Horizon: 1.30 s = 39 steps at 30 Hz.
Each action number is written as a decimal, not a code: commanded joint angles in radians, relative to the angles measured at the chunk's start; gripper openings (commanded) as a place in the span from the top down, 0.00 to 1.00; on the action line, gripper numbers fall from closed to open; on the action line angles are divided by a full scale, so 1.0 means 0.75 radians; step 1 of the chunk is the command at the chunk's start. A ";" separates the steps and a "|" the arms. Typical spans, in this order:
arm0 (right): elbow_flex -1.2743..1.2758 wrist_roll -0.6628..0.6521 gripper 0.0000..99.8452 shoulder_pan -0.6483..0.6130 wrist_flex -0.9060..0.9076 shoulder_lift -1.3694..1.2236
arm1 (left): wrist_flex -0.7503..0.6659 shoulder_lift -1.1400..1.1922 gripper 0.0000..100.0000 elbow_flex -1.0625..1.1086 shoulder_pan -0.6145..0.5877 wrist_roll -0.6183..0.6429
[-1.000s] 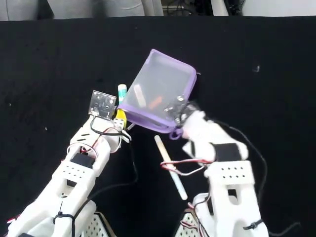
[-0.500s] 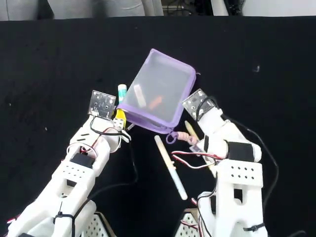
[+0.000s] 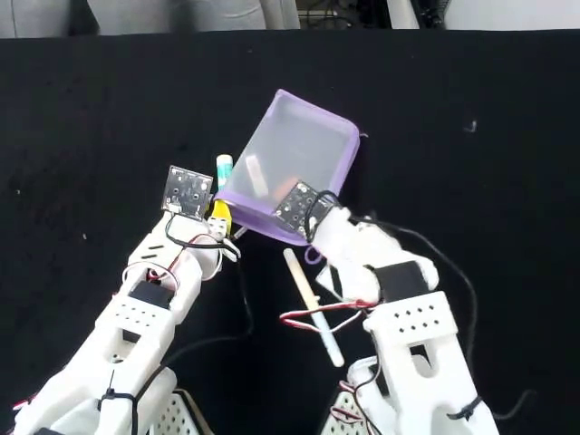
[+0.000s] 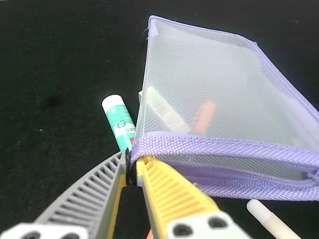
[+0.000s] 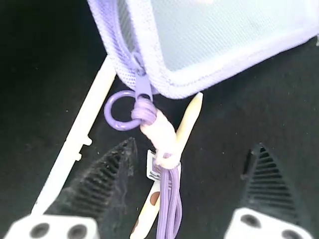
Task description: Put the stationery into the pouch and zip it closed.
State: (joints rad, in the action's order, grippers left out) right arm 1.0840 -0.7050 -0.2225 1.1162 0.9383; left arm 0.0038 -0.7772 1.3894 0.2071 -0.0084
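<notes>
Pouch (image 3: pixel 299 154) of purple mesh is lying on the black table (image 3: pixel 471 181) with its near corner held up, holding a white eraser (image 4: pixel 162 107) and an orange piece (image 4: pixel 203 117), a green glue stick (image 4: pixel 118 121) just beside it. The left gripper (image 4: pixel 130 164) is clamping the pouch's near corner, while the right gripper (image 5: pixel 194 146) is hovering wide open over the zipper pull (image 5: pixel 143 92). 3 items are lying outside by the zipper edge: a white pen (image 3: pixel 313 308), a beige pencil (image 5: pixel 189 122) and a thin stick mostly hidden under the left gripper.
</notes>
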 commanded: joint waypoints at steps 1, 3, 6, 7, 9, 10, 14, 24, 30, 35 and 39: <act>-0.050 0.002 0.65 -0.035 -0.076 -0.017 | -0.023 -0.008 0.97 -0.066 -0.001 0.000; -0.060 0.002 0.65 -0.035 -0.080 -0.062 | -0.023 -0.008 0.97 -0.066 -0.001 0.000; -0.081 0.000 0.65 -0.037 -0.090 -0.199 | -0.023 -0.008 0.97 -0.066 -0.001 0.000; -0.103 0.000 0.65 -0.037 -0.090 -0.255 | -0.023 -0.008 0.97 -0.066 -0.001 0.000; -0.157 0.000 0.65 -0.037 -0.090 -0.361 | -0.023 -0.008 0.97 -0.066 -0.001 0.000; -0.185 0.000 0.65 -0.037 -0.090 -0.406 | -0.023 -0.008 0.97 -0.066 -0.001 0.000; -0.253 0.000 0.65 -0.037 -0.090 -0.496 | -0.023 -0.008 0.97 -0.066 -0.001 0.000; -0.257 0.002 0.79 -0.033 -0.129 -0.496 | -0.023 -0.008 0.97 -0.066 -0.001 0.000; -0.257 0.004 0.91 -0.033 -0.143 -0.496 | -0.023 -0.008 0.97 -0.066 -0.001 0.000; -0.271 0.006 0.99 -0.020 -0.129 -0.496 | -0.023 -0.008 0.97 -0.066 -0.001 0.000; -0.326 0.006 0.99 0.063 -0.035 -0.496 | -0.023 -0.008 0.97 -0.066 -0.001 0.000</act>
State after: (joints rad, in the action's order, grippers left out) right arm 0.9260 -0.7050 -0.2332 1.0411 0.5700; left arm 0.0038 -0.7772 1.3894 0.2071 -0.0084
